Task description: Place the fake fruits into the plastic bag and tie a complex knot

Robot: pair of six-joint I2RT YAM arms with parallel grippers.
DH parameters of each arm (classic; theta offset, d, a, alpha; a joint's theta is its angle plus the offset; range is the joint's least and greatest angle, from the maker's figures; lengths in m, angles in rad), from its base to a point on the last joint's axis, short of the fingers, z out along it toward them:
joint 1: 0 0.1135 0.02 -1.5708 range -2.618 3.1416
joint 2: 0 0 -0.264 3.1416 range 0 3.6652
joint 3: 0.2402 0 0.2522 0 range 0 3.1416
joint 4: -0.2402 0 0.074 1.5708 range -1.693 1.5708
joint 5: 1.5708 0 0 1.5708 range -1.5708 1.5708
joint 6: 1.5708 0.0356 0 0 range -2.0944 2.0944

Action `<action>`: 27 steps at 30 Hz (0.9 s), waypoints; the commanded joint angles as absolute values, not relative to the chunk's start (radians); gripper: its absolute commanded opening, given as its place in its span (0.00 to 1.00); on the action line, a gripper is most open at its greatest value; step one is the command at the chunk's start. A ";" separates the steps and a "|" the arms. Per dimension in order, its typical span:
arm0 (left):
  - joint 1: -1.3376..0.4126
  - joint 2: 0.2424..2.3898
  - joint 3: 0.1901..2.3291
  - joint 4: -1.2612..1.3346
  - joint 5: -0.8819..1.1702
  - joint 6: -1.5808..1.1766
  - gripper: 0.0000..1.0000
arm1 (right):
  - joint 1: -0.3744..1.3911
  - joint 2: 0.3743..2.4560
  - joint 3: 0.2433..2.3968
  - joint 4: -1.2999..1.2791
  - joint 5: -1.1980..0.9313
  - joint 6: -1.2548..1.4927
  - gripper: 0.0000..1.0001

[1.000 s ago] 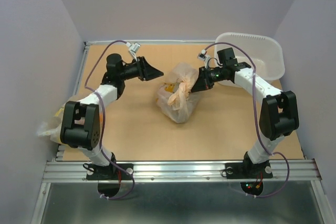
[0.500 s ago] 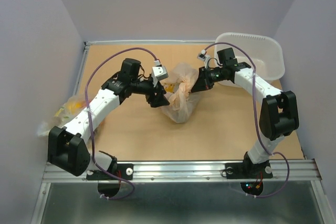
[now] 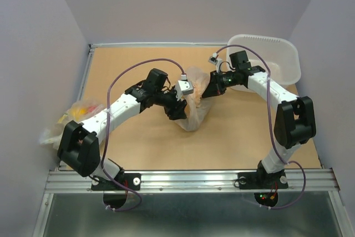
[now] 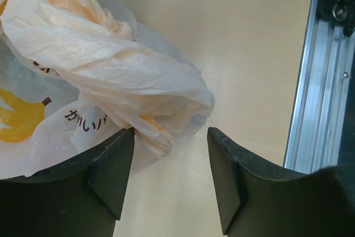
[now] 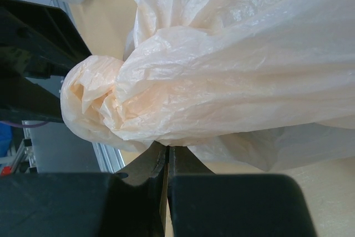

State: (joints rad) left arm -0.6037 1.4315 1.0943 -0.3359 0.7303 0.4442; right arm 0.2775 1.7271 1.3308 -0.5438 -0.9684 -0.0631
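The plastic bag [image 3: 195, 110] lies mid-table, cream-white and crinkly, with a banana print [image 4: 19, 117]. Its handles are bunched into a twisted band [image 4: 111, 65] across the top, which shows as a rounded wad [image 5: 94, 101] in the right wrist view. My left gripper [image 3: 176, 109] is open at the bag's left side. In the left wrist view [image 4: 171, 137], a fold of the bag reaches the left finger [image 4: 113, 165], and the gap is mostly bare table. My right gripper [image 3: 208, 90] is at the bag's back right. Its jaws [image 5: 167, 151] are shut, with bag film [image 5: 233, 70] drawn taut from their tips. No fruit shows clearly.
A white rigid tub [image 3: 277, 54] stands at the back right, beside the right arm. A second bag with yellow contents [image 3: 75, 116] lies at the table's left edge. An aluminium rail [image 3: 188, 178] runs along the front and also shows in the left wrist view [image 4: 321, 81].
My left arm has swung from the back left across to the bag, and its open gripper now sits against the bag's left side. The right arm has not moved.
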 commanded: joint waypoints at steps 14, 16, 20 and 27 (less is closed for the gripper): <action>-0.604 1.394 1.091 -0.296 0.598 0.482 0.64 | 0.288 1.680 1.336 -0.563 -1.012 -0.097 0.00; -0.604 1.405 1.095 -0.285 0.595 0.473 0.64 | 0.288 1.678 1.332 -0.563 -1.017 -0.098 0.00; -0.604 1.446 1.120 -0.249 0.615 0.453 0.63 | 0.288 1.677 1.324 -0.568 -1.028 -0.104 0.01; -0.601 1.505 1.160 -0.238 0.592 0.440 0.19 | 0.287 1.675 1.322 -0.580 -1.008 -0.120 0.00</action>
State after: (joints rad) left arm -0.6048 1.5013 1.1122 -0.2657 0.5926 0.4427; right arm 0.2775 1.7145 1.3308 -0.5694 -0.9981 -0.0940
